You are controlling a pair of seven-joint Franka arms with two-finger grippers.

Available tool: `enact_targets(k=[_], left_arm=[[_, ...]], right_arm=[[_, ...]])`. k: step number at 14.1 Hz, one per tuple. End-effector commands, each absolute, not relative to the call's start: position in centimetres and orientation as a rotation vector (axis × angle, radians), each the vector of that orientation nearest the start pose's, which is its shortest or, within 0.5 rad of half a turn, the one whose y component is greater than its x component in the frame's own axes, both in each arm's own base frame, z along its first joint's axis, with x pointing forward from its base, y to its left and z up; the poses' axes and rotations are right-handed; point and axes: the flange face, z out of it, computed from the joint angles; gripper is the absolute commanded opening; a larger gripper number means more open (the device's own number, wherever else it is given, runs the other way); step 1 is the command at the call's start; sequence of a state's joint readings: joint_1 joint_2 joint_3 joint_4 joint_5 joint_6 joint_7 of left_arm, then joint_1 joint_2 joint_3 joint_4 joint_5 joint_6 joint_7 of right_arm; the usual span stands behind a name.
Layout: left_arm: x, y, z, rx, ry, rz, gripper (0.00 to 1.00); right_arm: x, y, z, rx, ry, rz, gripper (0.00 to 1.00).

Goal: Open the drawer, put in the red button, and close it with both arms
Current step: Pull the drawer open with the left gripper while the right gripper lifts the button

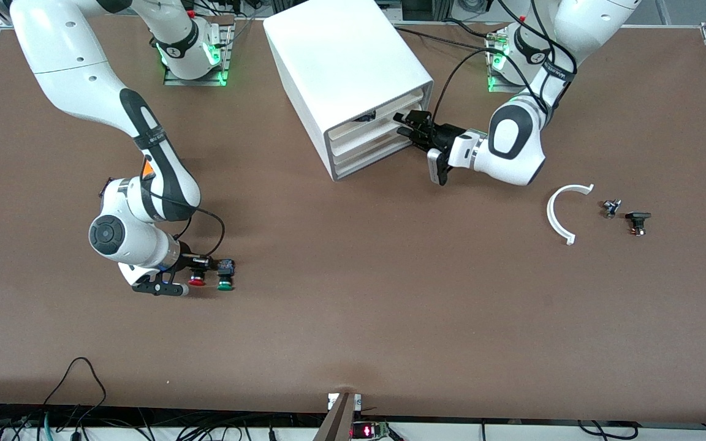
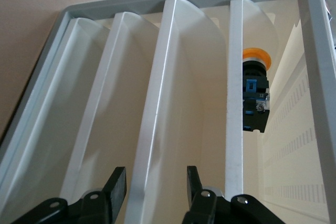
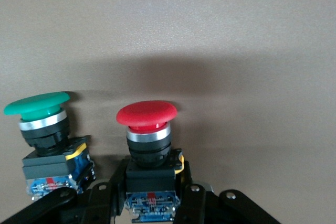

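Red button point(image 3: 147, 115) sits on the brown tabletop point(image 1: 353, 318) toward the right arm's end, lying on its side w/ the cap pointing at the front camera. Your right pincer point(image 1: 189, 274) is down at it; in the right wrist view the black fingers point(image 3: 188, 195) flank the button's black, blue-marked body on both sides and look to be touching it, so read that as clamped on the red button. Green button point(image 1: 225, 277) lies just beside it, toward the left arm's end, not in the grip.

White box cabinet point(image 1: 344, 79) stands near the arm bases, its open front angled toward the left arm. Your left pincer point(image 1: 409, 124) is at that front, at the cabinet's second drawer point(image 2: 184, 87) from the top. In the left wrist view its fingers point(image 2: 116, 184) are apart, straddling one cream drawer front edge w/ a gap on either side, not squeezing it. Four drawers show as stacked cream fronts; the one at the pincer looks pulled out only slightly. An orange-capped button point(image 2: 255, 90) w/ a black and blue body lies in a drawer deeper in that view.

Toward the left arm's end of the tabletop you've got a white curved plastic piece point(image 1: 564, 211), then two small dark parts point(image 1: 624, 218) beside it, well apart from the cabinet.
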State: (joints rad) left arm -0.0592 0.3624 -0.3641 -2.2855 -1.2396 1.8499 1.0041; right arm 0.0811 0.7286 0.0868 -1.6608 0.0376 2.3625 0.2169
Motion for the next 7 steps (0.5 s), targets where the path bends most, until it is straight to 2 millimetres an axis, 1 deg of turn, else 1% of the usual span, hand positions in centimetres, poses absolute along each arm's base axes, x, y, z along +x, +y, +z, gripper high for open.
enact_targets(k=[1, 2, 3, 5, 6, 7], left_arm=[[39.2, -27.4, 20.2, 1.787, -0.467, -0.376, 0.53], [39.0, -27.4, 20.1, 1.787, -0.461, -0.378, 0.5], [39.0, -27.4, 20.2, 1.788, -0.462, -0.377, 0.39], [39.0, -27.5, 20.1, 1.787, -0.463, -0.377, 0.1], [39.0, -27.5, 20.1, 1.787, -0.463, -0.377, 0.0], [39.1, -27.5, 20.2, 1.787, -0.464, -0.376, 0.0]], right_arm=[[67.7, 11.3, 20.3, -3.042, 0.187, 0.081, 0.0], [68.0, 11.3, 21.0, -3.042, 0.205, 0.105, 0.0], [68.4, 11.5, 22.5, -3.044, 0.208, 0.106, 0.0], [68.7, 11.5, 25.2, -3.045, 0.208, 0.098, 0.0], [68.8, 11.6, 26.6, -3.045, 0.208, 0.087, 0.0], [68.8, 11.8, 27.8, -3.044, 0.217, 0.079, 0.0]])
